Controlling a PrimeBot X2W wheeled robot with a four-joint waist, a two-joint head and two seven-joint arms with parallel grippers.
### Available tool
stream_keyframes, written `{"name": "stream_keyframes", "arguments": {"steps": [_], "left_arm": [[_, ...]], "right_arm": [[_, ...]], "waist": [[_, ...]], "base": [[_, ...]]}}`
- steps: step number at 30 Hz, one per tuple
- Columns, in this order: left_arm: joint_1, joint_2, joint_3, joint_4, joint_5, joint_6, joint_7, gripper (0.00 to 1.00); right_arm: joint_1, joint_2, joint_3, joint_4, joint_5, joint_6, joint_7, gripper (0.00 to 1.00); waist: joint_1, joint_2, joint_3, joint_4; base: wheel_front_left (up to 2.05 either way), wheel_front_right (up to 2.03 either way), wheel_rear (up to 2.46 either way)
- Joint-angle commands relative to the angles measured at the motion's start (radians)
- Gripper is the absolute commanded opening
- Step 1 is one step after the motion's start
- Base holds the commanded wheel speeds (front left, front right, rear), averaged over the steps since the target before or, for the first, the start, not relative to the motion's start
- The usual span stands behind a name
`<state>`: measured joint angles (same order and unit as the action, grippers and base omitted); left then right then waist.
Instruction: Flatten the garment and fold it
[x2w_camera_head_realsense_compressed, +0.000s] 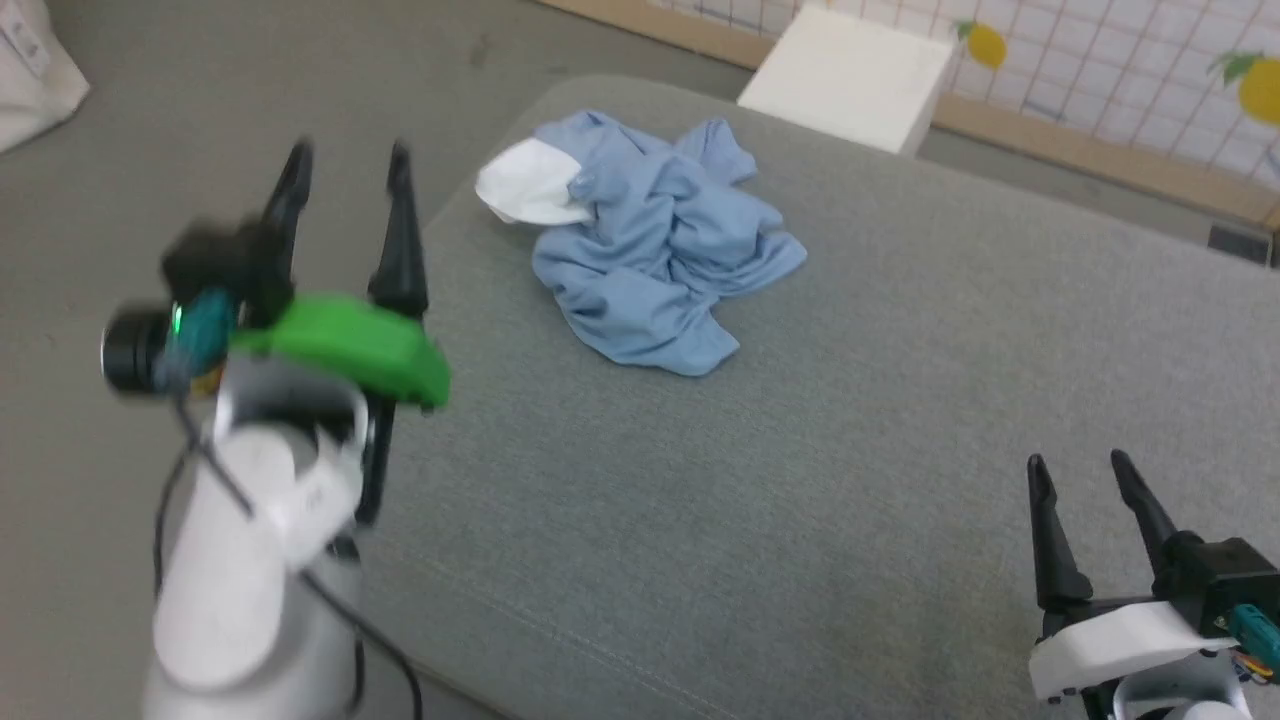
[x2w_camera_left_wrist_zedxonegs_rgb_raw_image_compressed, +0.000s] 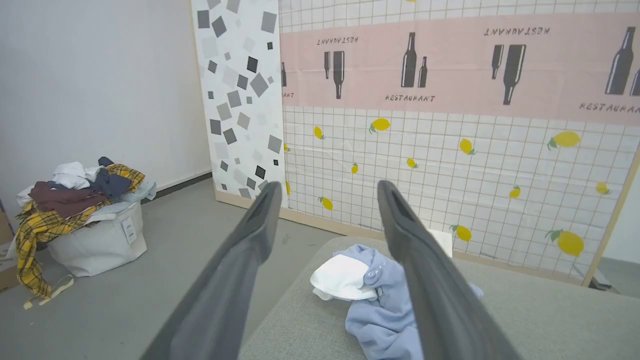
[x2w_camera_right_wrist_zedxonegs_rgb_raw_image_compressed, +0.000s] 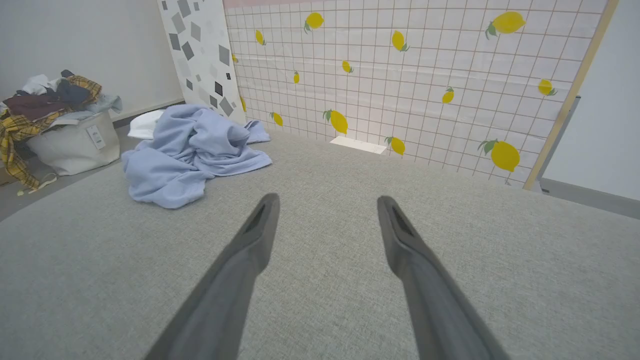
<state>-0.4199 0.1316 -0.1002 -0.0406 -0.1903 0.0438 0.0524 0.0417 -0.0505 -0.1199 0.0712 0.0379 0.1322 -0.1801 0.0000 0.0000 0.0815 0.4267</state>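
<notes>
The garment (x2w_camera_head_realsense_compressed: 650, 250) lies crumpled in a heap on the grey padded table (x2w_camera_head_realsense_compressed: 800, 480), light blue with a white section at its left end. In the left wrist view the garment (x2w_camera_left_wrist_zedxonegs_rgb_raw_image_compressed: 380, 310) shows low down, partly behind one finger; in the right wrist view the garment (x2w_camera_right_wrist_zedxonegs_rgb_raw_image_compressed: 190, 150) sits at the far left. My left gripper (x2w_camera_head_realsense_compressed: 348, 165) hangs open over the table's left edge, to the left of the heap and apart from it. Open and empty, my right gripper (x2w_camera_head_realsense_compressed: 1078, 465) stands at the table's near right, well away from the cloth.
A white box (x2w_camera_head_realsense_compressed: 850, 75) stands beyond the table's far edge, against a lemon-patterned screen (x2w_camera_left_wrist_zedxonegs_rgb_raw_image_compressed: 450, 165). A white laundry bag (x2w_camera_left_wrist_zedxonegs_rgb_raw_image_compressed: 95, 240) piled with clothes rests on the floor at the left. Grey floor (x2w_camera_head_realsense_compressed: 200, 110) borders the table's left side.
</notes>
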Motion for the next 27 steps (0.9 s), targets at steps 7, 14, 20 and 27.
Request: {"name": "stream_keyframes", "arguments": {"steps": [7, 14, 20, 27], "left_arm": [[-0.253, 0.048, 0.022, 0.176, -0.073, -0.065, 0.177, 1.00], [-0.398, 0.083, 0.061, 0.289, -0.151, -0.100, 0.271, 1.00], [-0.484, 0.101, 0.048, 0.350, -0.193, -0.129, 0.345, 1.00], [-0.517, 0.117, -0.012, 0.429, -0.185, -0.134, 0.490, 1.00]], "right_arm": [[-0.032, -0.002, 0.011, -0.116, -0.041, -0.002, 0.048, 1.00], [-0.047, -0.038, 0.029, -0.228, -0.032, -0.002, 0.091, 1.00], [-0.057, -0.074, 0.037, -0.302, -0.016, -0.002, 0.123, 1.00], [-0.074, -0.099, 0.046, -0.339, -0.001, -0.002, 0.143, 1.00]], "waist": [[0.0000, 0.0000, 0.162, -0.117], [0.0000, 0.0000, 0.252, -0.193], [0.0000, 0.0000, 0.334, -0.228], [0.0000, 0.0000, 0.411, -0.266]], "base": [[0.00, 0.00, 0.00], [0.00, 0.00, 0.00], [0.00, 0.00, 0.00], [0.00, 0.00, 0.00]]}}
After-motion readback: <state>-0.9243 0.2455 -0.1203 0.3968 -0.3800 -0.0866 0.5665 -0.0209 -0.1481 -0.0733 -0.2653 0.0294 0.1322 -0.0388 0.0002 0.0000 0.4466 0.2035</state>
